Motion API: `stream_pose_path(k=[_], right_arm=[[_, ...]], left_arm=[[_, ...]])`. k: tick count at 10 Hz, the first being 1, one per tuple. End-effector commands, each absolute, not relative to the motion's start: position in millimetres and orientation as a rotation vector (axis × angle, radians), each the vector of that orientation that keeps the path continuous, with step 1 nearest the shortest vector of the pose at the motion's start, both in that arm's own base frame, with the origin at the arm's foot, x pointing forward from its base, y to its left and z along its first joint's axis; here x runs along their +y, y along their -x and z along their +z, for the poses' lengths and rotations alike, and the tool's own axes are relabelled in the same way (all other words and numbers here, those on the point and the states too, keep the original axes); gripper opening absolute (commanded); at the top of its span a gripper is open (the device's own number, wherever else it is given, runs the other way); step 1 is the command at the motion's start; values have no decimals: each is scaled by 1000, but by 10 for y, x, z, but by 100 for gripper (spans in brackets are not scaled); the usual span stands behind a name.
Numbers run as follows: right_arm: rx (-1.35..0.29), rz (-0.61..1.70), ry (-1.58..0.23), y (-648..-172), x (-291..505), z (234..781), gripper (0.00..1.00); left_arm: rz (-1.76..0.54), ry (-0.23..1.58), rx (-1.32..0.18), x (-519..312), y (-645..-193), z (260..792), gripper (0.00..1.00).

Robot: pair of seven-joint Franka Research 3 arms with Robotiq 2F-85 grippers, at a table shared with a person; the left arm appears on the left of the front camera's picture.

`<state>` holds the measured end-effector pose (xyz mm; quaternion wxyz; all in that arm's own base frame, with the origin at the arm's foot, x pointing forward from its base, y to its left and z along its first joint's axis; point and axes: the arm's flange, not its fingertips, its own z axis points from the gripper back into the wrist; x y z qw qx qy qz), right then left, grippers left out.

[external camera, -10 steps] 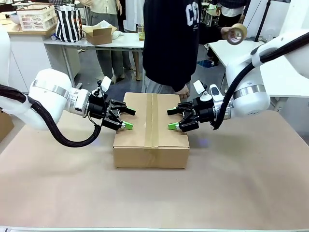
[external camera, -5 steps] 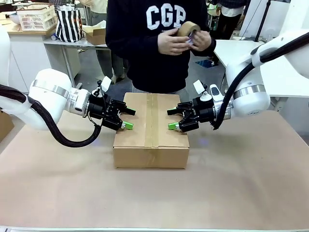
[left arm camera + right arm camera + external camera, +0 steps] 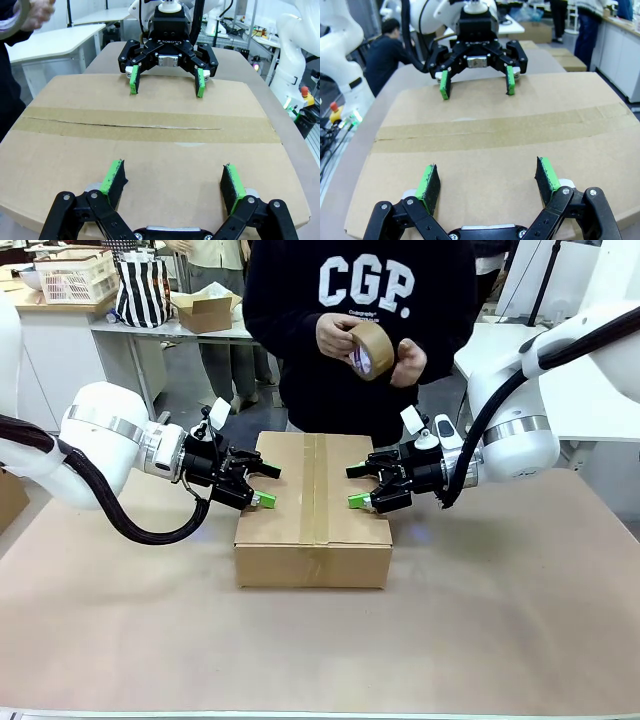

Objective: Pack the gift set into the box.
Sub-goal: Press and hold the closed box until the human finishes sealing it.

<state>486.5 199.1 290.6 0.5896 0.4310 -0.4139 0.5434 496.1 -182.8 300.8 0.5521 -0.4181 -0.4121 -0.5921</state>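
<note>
The box stands closed in the middle of the table, with a brown tape strip along its top seam. My left gripper is open over the box's left edge, its green pads down at the cardboard. My right gripper is open over the right edge, facing it. In the left wrist view my left gripper spreads over the box, with the right gripper opposite. In the right wrist view my right gripper spreads over the box, facing the left gripper. The gift set is hidden.
A person in a dark sweatshirt stands behind the box, holding a roll of brown tape in both hands at chest height. A back table carries a white basket, a striped bag and a small carton. Brown paper covers the table.
The person has stepped back behind the box and brought the tape roll in front of the chest. Both arms and the box have stayed still.
</note>
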Motion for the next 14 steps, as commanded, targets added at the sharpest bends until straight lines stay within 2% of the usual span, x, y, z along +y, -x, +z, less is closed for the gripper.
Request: stream_pose_path(k=[1, 14], right_arm=[[-959, 1265, -994, -4866, 1984, 2885, 100], [-959, 1265, -994, -4866, 1984, 2885, 100]], left_arm=[[-1407, 974, -978, -1823, -4931, 2960, 100], [-1407, 974, -978, -1823, -4931, 2960, 100]])
